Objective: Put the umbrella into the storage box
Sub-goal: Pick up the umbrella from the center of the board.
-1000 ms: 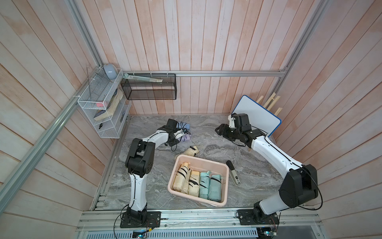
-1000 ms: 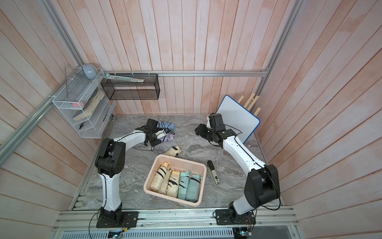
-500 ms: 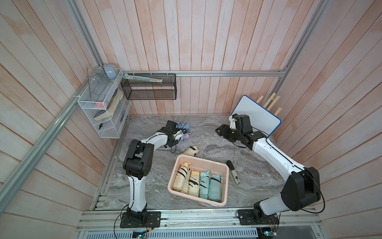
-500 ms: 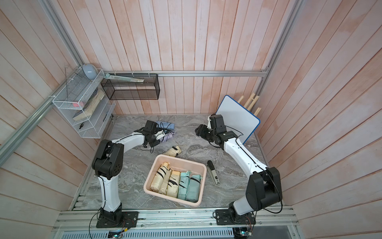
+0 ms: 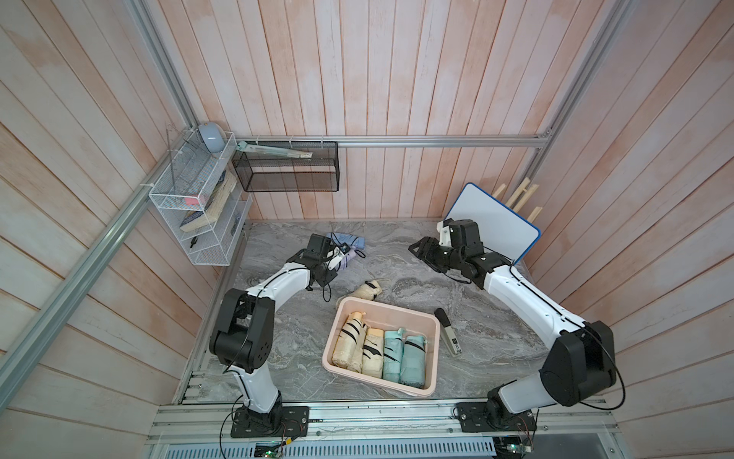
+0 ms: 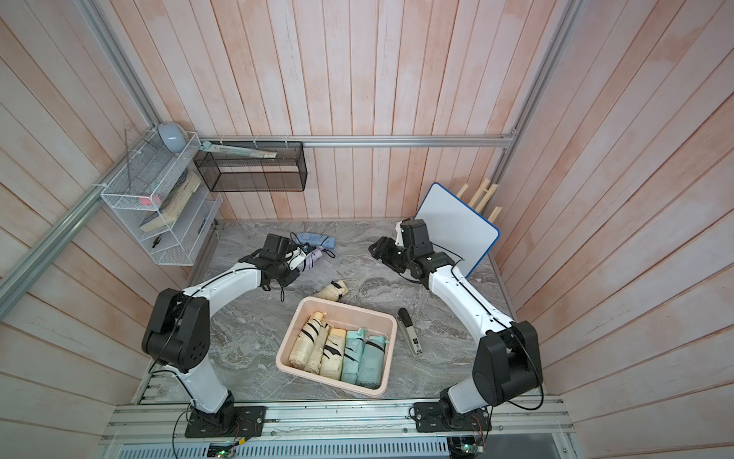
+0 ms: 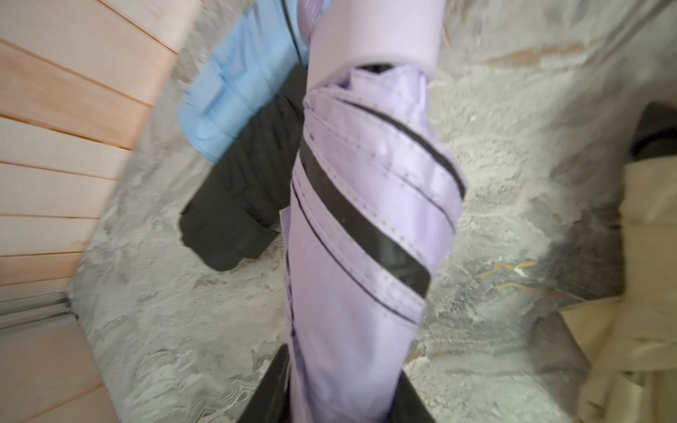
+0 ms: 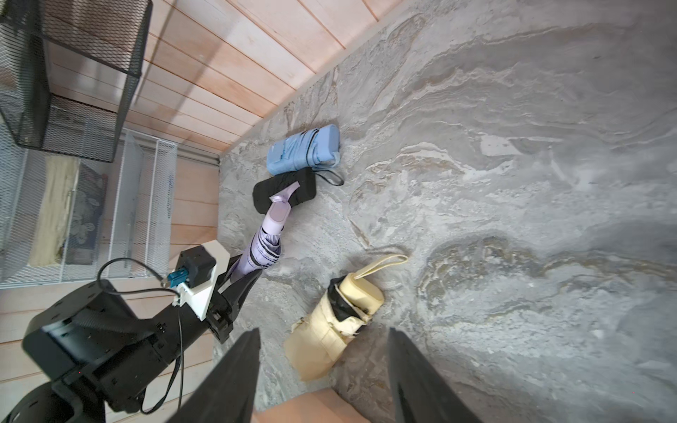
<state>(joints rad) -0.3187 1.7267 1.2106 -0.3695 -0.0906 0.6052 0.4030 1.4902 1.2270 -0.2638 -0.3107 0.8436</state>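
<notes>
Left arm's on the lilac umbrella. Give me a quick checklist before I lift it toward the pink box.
1. Grip: ok; left gripper is shut on the canopy end of the lilac umbrella.
2. Free of neighbours: cannot tell; its handle end overlaps the black umbrella.
3. Low path: not ok; cream umbrella lies before the far rim of the storage box.
4. Box room: ok; bare floor behind five stored umbrellas.
5. Right gripper: ok; open, empty, off aside.

No text is legible. A pale label with dark print on the black tool [image 5: 447, 334], lying on the worktop [image 5: 397, 254] well apart from the right pincer [image 5: 417, 249], is too small to read.
</notes>
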